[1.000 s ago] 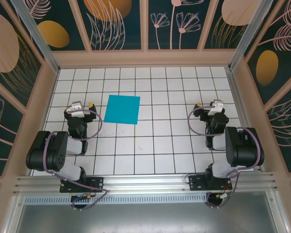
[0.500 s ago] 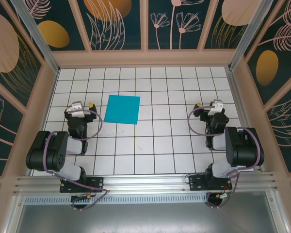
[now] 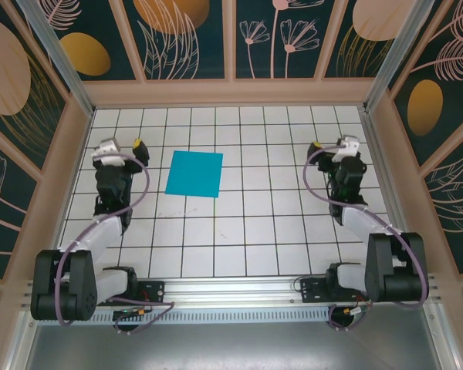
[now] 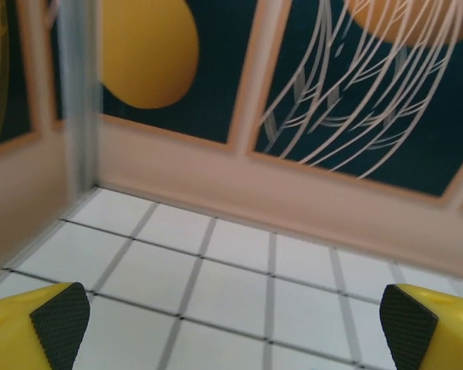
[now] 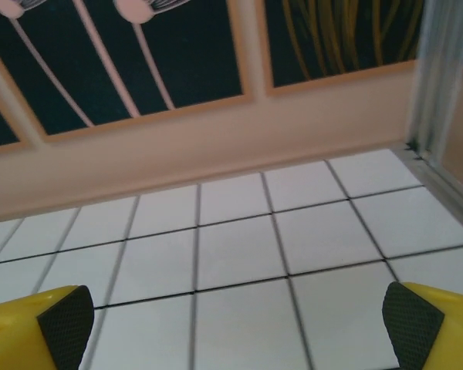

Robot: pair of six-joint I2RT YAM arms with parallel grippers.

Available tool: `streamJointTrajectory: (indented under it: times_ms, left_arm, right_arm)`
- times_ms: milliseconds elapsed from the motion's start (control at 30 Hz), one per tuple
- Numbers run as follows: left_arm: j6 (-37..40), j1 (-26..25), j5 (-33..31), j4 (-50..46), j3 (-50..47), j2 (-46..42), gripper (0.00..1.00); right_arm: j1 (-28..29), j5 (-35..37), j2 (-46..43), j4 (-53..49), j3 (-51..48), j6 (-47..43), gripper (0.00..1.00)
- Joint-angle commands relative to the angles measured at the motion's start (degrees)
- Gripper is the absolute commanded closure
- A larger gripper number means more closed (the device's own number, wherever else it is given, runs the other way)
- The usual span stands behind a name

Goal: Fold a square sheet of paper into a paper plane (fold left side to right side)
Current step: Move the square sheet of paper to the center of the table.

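Note:
The square sheet of paper (image 3: 194,174) is plain teal and lies flat on the white grid table, left of centre. My left gripper (image 3: 122,146) hangs open about one tile to the left of the sheet, apart from it. In the left wrist view, the left gripper (image 4: 233,331) has its yellow fingertips (image 4: 58,322) spread wide over bare tiles, holding nothing. My right gripper (image 3: 332,146) is open over the right side of the table, far from the sheet. In the right wrist view, the right gripper (image 5: 239,327) has its fingertips (image 5: 411,320) wide apart with nothing between them.
Wooden walls with dark floral panels (image 3: 224,91) enclose the table on three sides. A metal post (image 4: 79,92) stands in the far left corner and another post (image 5: 440,69) in the far right. Both arm bases sit on the near rail (image 3: 231,287).
Both arms have stretched out from their folded pose, carrying the grippers farther from the bases toward the far wall. The sheet has not moved, and both grippers stayed open.

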Motion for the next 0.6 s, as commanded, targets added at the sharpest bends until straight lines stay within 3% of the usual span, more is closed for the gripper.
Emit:
streamJointTrajectory:
  times_ms: [0, 167, 300, 567]
  left_arm:
    - [-12.5, -0.4, 11.2, -20.2, 5.9, 4.4, 0.01]
    - [-15.2, -5.3, 18.8, -32.2, 12.2, 12.6, 0.02]
    - [-15.1, -7.1, 25.7, -38.4, 16.7, 18.1, 0.01]
    - [-14.1, -7.9, 29.2, -44.1, 23.2, 27.7, 0.02]
  right_arm:
    - [6.3, 3.2, 1.0, -16.8, 6.8, 7.0, 0.01]
    - [16.3, 4.1, 11.4, -26.3, 17.5, 18.2, 0.01]
    - [23.1, 6.3, 24.1, -32.7, 30.4, 20.0, 0.01]
    - [28.7, 5.2, 46.4, -39.6, 54.4, 23.5, 0.01]
